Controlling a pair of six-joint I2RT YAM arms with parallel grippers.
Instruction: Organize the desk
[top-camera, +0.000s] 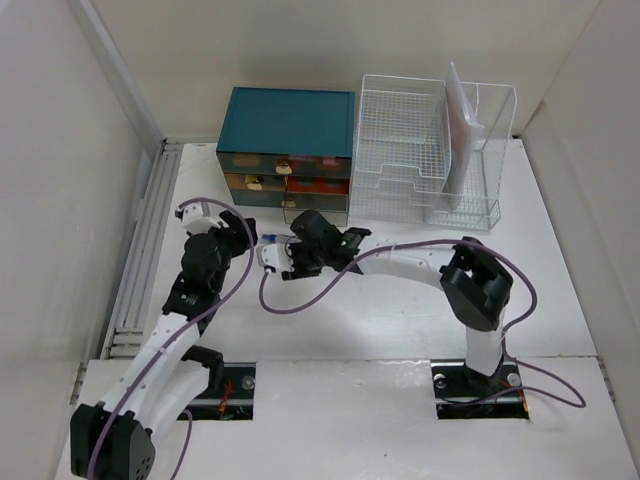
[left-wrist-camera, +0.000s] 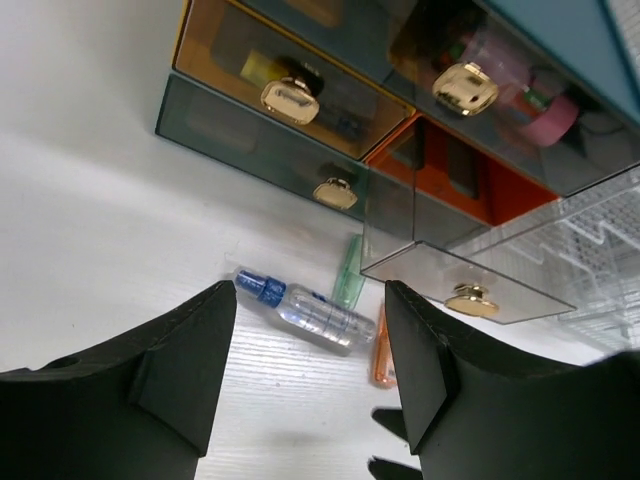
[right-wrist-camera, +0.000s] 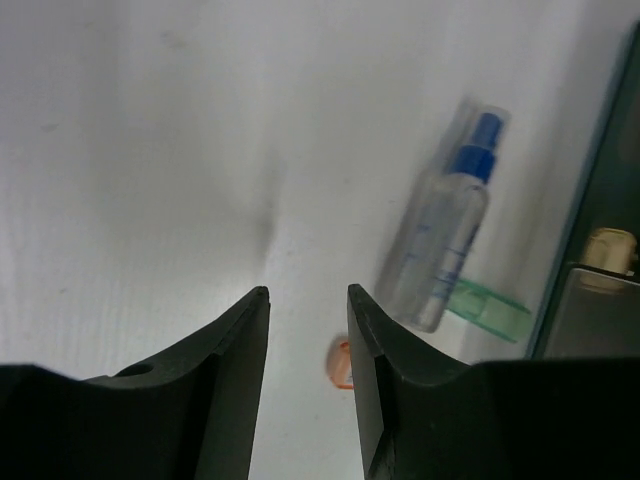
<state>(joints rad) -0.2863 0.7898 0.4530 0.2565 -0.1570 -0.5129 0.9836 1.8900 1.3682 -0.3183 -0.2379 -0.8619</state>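
Observation:
The desk (top-camera: 400, 310) is a white tabletop with a grey rail (top-camera: 140, 260) along its left edge. A clear spray bottle with a blue cap (left-wrist-camera: 305, 308) lies on it in front of the teal drawer cabinet (top-camera: 290, 125). A green item (left-wrist-camera: 349, 270) and an orange item (left-wrist-camera: 381, 350) lie beside it. My left gripper (left-wrist-camera: 308, 295) is open and empty above the desk, short of the bottle. My right gripper (right-wrist-camera: 307, 292) is open and empty, low over the desk, with the bottle (right-wrist-camera: 440, 250) ahead to its right. Both grippers (top-camera: 238, 226) (top-camera: 272, 258) hover near the cabinet front.
A clear middle-row drawer (left-wrist-camera: 440, 255) with a gold knob stands pulled out over the green item. The other drawers hold small things. A white wire basket (top-camera: 430, 150) with a pinkish sheet stands right of the cabinet. Purple cables trail along both arms.

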